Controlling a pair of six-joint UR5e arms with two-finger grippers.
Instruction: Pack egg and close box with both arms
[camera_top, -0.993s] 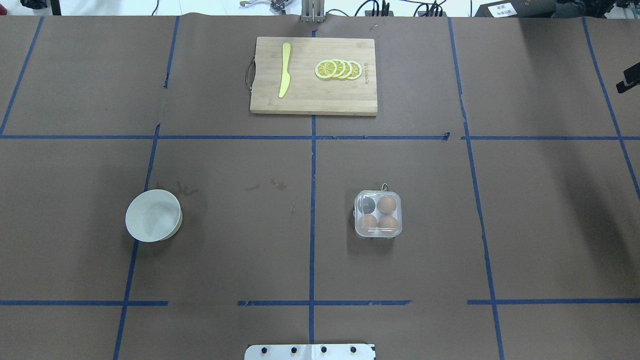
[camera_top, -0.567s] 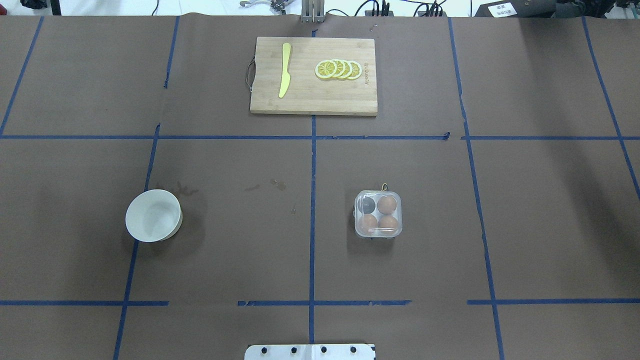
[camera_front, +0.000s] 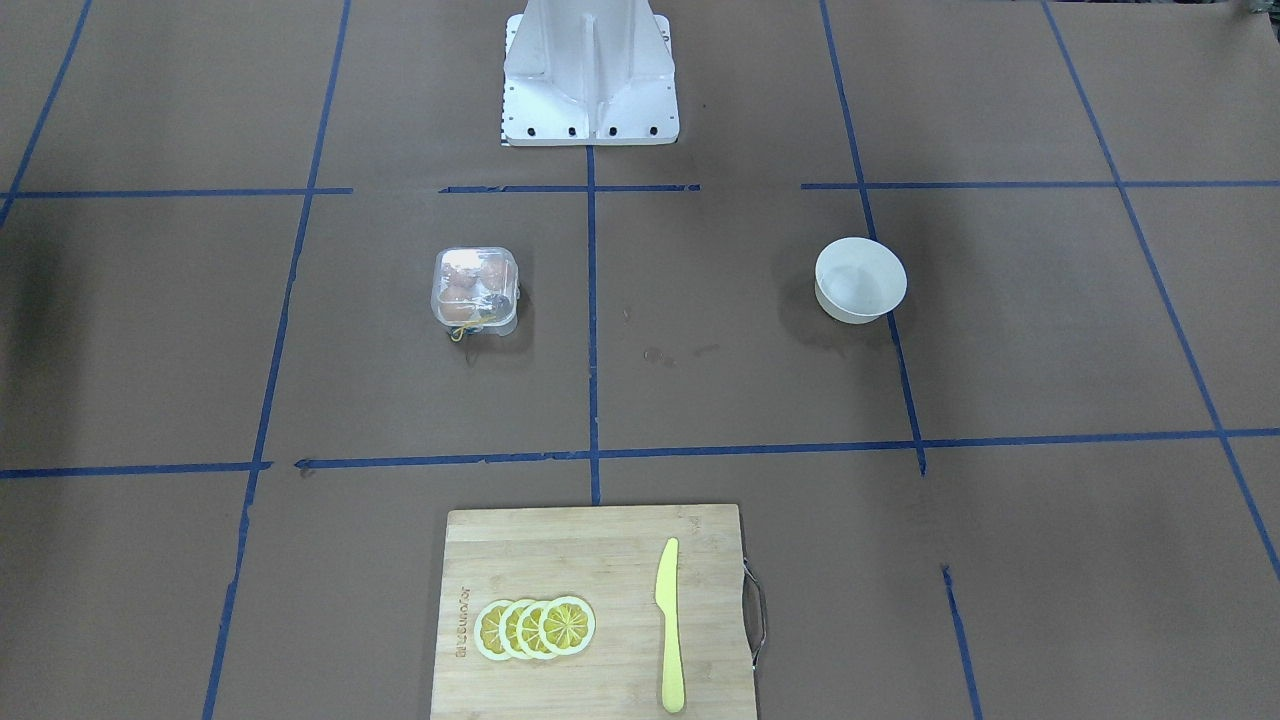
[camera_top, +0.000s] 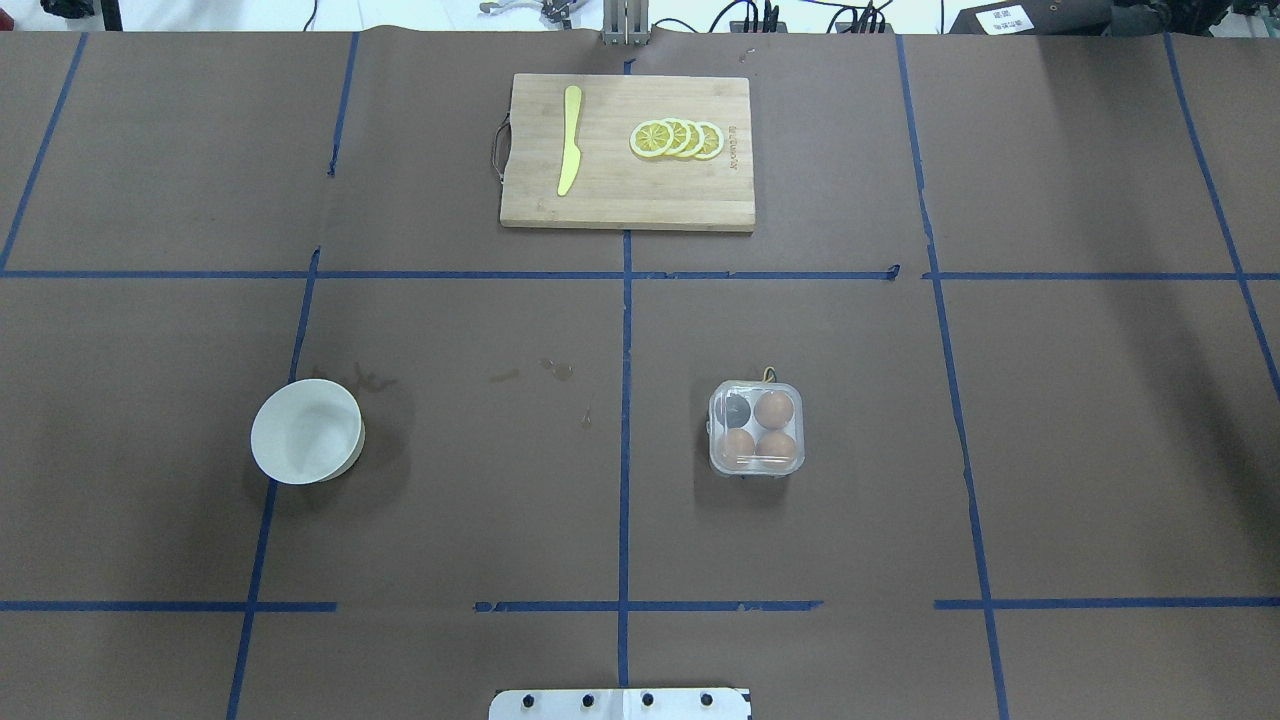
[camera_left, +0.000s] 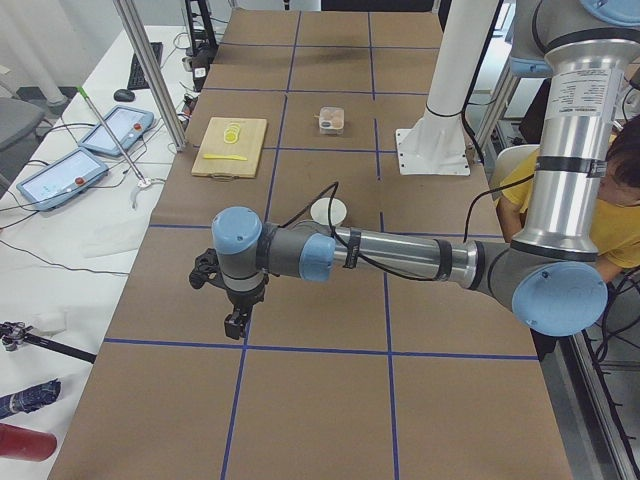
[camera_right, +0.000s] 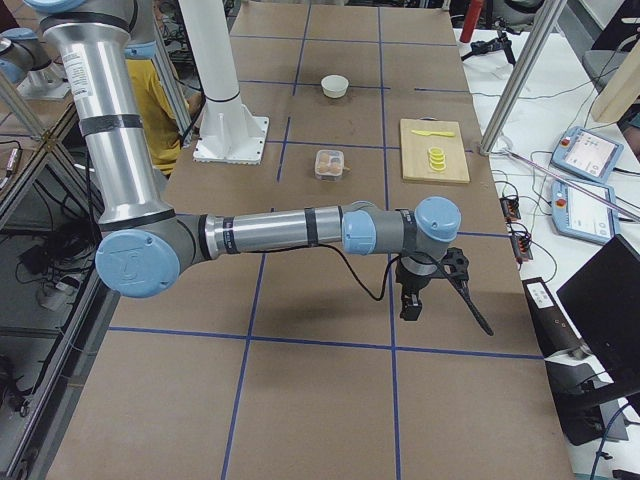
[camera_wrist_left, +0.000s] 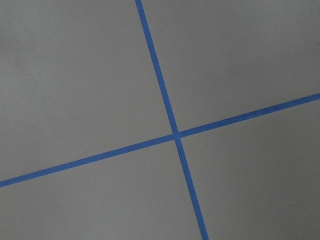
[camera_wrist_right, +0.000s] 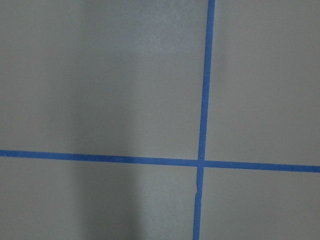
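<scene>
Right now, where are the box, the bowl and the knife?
box (camera_top: 756, 441), overhead view, centre between the four cells.
bowl (camera_top: 305, 435), overhead view, bare inner floor.
knife (camera_top: 570, 140), overhead view, middle of its length.

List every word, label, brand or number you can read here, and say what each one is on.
Board: brand mark by the lemon slices, too small to read.
White label beyond the table's far edge: blurred, unreadable.
No other text shows.
</scene>
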